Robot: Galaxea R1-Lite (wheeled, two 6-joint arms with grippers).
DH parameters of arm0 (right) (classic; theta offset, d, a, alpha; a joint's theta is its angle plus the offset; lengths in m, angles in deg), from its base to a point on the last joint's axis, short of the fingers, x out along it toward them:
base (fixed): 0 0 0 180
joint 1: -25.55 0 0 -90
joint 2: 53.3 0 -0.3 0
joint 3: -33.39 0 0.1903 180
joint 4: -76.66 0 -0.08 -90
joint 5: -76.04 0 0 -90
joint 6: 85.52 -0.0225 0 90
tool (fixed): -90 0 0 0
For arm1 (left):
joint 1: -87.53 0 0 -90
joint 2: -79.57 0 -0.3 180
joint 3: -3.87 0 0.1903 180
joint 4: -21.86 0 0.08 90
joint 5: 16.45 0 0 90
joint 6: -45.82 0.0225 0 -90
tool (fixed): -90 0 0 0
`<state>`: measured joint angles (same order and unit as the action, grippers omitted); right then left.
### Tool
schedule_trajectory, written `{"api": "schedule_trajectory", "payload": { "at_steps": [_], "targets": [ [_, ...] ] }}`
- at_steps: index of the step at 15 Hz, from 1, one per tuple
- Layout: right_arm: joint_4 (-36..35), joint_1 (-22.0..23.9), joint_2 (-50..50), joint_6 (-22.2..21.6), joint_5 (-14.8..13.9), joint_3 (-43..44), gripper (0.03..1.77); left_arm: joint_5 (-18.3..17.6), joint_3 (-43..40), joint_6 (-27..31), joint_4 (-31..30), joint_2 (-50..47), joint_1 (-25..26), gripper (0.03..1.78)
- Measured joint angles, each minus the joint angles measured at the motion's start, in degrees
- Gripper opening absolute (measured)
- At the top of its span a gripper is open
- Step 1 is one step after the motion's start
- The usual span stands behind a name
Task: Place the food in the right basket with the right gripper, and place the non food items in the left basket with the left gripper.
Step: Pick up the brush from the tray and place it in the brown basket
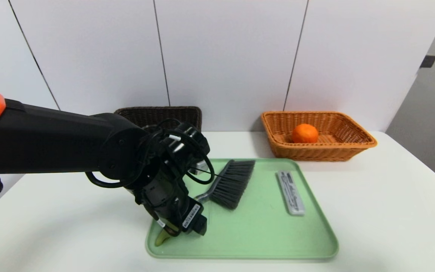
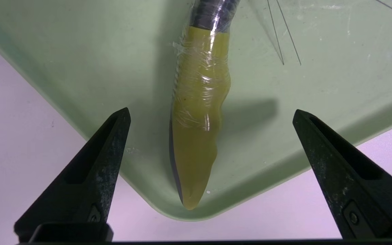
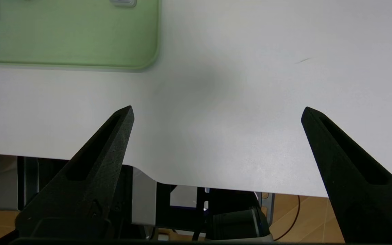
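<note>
Left gripper (image 2: 209, 115) wide open, hovering over the brush's yellow handle (image 2: 197, 136) at the green tray's (image 1: 308, 241) near-left corner, not touching. Right gripper (image 3: 216, 112) open, parked over the table edge. Orange (image 1: 305, 133) in right basket (image 1: 353, 145).

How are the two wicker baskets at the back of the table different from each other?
The left wicker basket is dark brown, while the right wicker basket is light orange-tan. The right basket shows in full and holds an orange fruit; the left basket is largely hidden behind the left arm, so its contents cannot be told. Both are woven, rectangular and stand against the white wall behind the green tray.
</note>
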<state>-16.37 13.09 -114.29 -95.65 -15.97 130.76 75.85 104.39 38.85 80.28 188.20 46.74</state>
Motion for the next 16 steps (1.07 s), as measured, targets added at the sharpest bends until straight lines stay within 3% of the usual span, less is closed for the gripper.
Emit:
{"api": "schedule_trajectory", "payload": {
  "at_steps": [16],
  "targets": [
    [-0.16, 0.0, -0.74, 0.16, 0.0, -0.15, 1.7, 0.22, -0.59, 0.69, -0.17, 1.45, -0.24, 1.69]
  ]
}}
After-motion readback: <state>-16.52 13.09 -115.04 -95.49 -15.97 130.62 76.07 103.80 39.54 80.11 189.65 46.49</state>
